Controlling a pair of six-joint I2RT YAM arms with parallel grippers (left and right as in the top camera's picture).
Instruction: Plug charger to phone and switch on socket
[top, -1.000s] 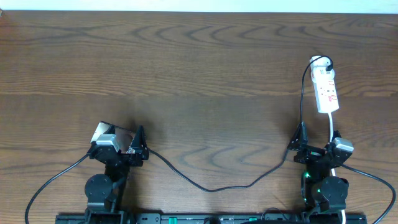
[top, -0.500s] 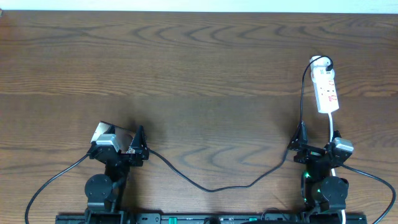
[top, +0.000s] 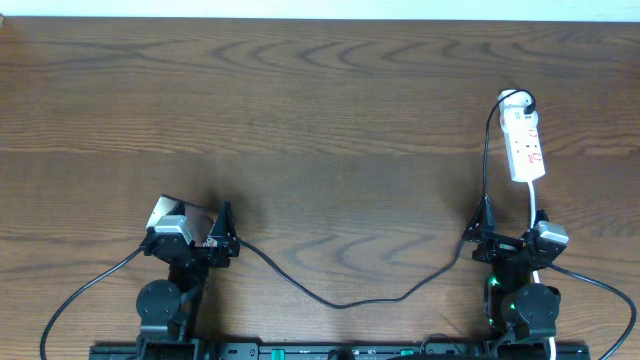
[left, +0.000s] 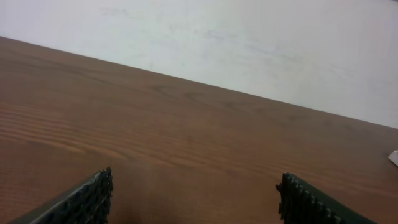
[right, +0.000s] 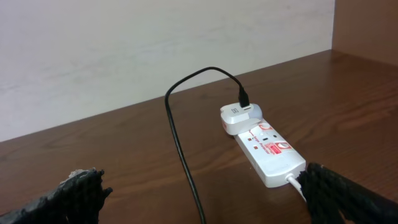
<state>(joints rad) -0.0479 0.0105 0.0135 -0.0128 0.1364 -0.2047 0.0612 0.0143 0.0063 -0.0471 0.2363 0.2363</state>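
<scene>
**L gripper (left: 194, 182) & R gripper (right: 202, 177): raised at near edge of table (top: 320, 120), both spread wide, holding nothing.**
L arm faces bare wood. R arm faces socket (right: 268, 150), which lies far-right w/ white adapter (right: 238, 118) at its far end. Charger (top: 340, 302) runs from adapter down past R gripper's left side, then loops along near edge to L arm. Plug tip position: cannot tell.
</scene>
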